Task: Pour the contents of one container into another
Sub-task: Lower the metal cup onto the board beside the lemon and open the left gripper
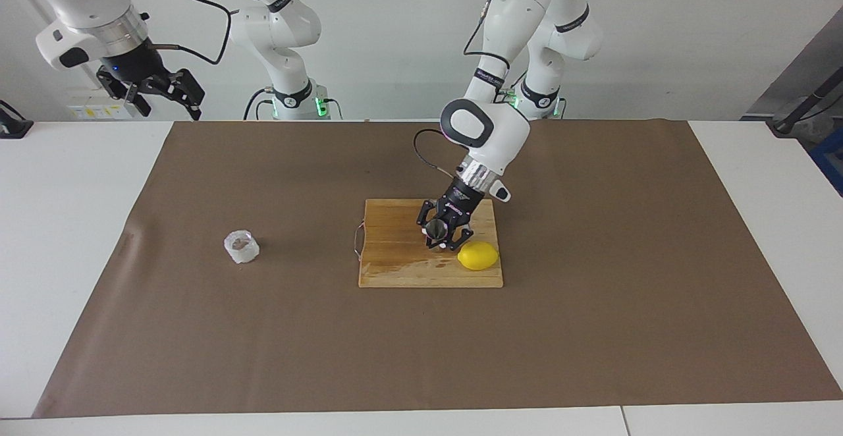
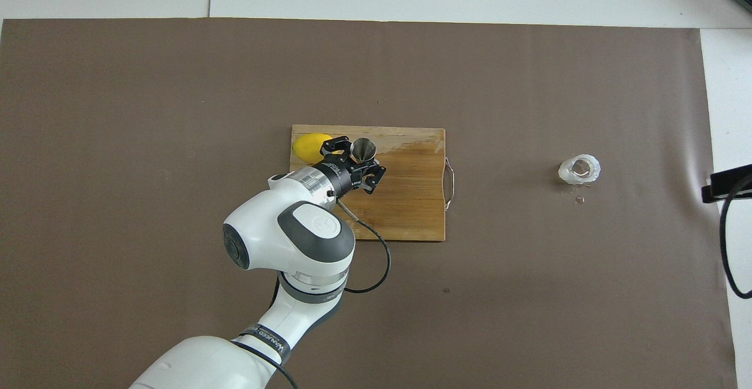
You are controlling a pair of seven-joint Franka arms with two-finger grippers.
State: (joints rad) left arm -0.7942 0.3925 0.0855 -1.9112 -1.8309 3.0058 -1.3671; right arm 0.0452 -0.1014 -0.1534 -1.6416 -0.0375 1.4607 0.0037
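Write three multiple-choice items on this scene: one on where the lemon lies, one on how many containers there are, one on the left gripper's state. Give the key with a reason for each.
1. Where does the lemon lie?
A. on the wooden cutting board
B. on the brown paper
C. in the clear cup

2. How many containers are in the scene?
A. one
B. two
C. four

3. What is the left gripper doing?
A. hanging open over the cup
B. shut on the steel jigger
C. shut on the lemon

Key: 1 A, the lemon rests at the board's corner. 2 B, only the cup and the jigger. 3 B, its fingers clasp the jigger over the board.
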